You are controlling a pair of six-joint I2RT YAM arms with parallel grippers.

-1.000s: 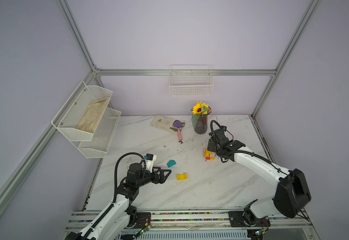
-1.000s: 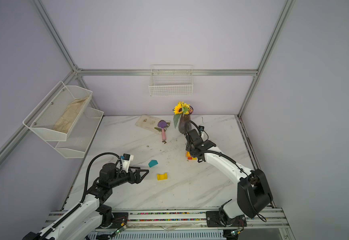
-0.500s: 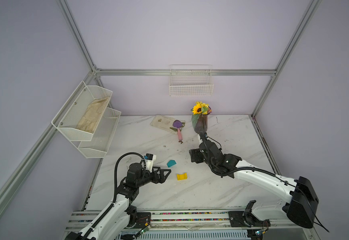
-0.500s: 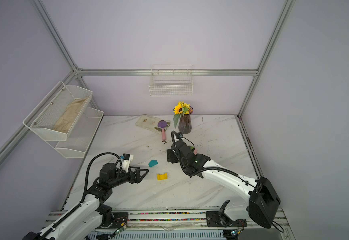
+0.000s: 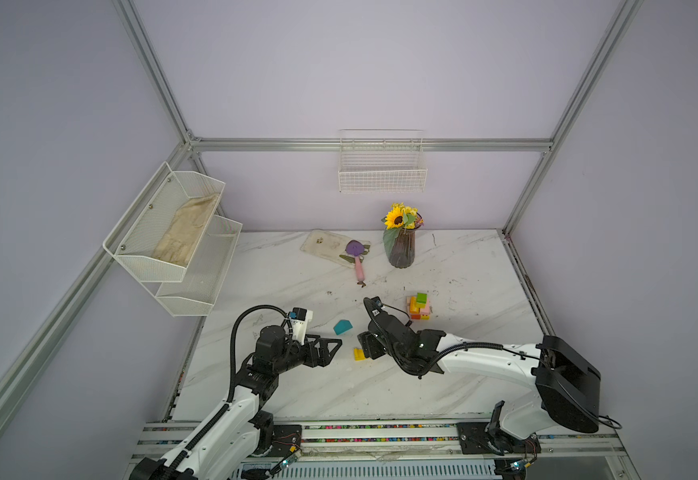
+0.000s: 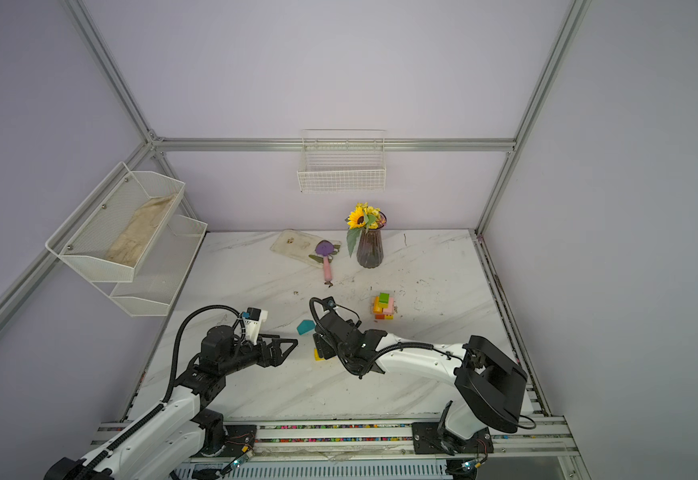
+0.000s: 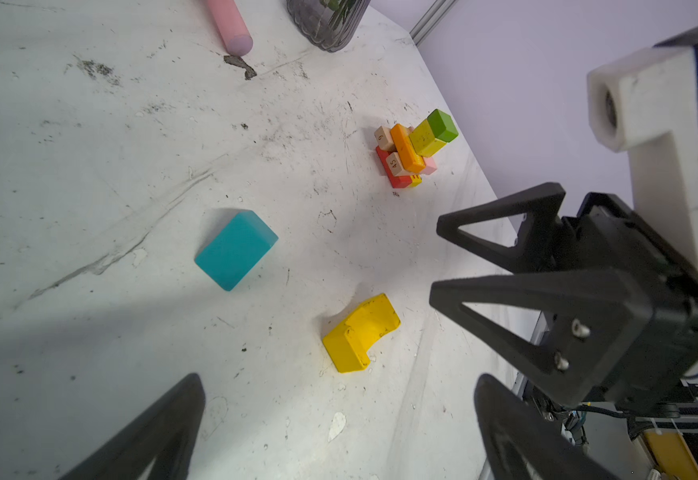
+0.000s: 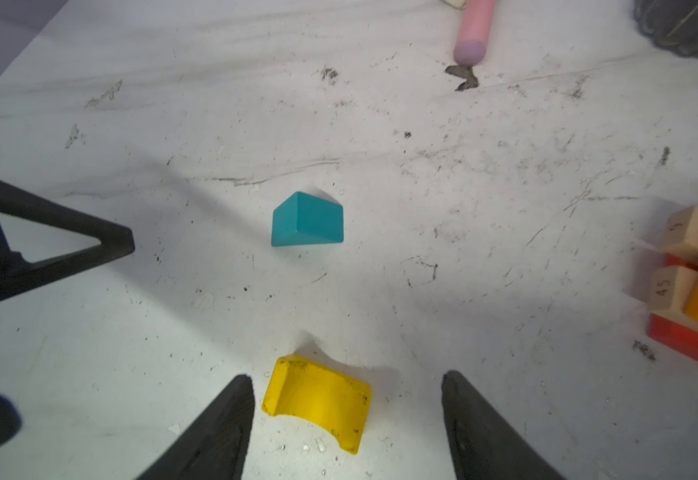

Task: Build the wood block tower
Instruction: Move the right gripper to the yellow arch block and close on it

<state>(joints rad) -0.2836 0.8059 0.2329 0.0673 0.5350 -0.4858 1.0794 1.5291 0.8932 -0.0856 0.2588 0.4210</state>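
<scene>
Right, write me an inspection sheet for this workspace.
Surface: white marble table, scuffed and dirt-specked.
Job's things: tower standing, green block on top; teal block and yellow arch loose on the table.
Clutter: sunflower vase; purple scoop lying partly on a flat tray.
Grippers: left gripper open, empty; right gripper open, fingers still above the arch.
Cables: black hose looped over the left arm; black cable along the right arm; both clear of the blocks.
Surroundings: wire basket on the back wall; two-tier shelf holding a cloth.
</scene>
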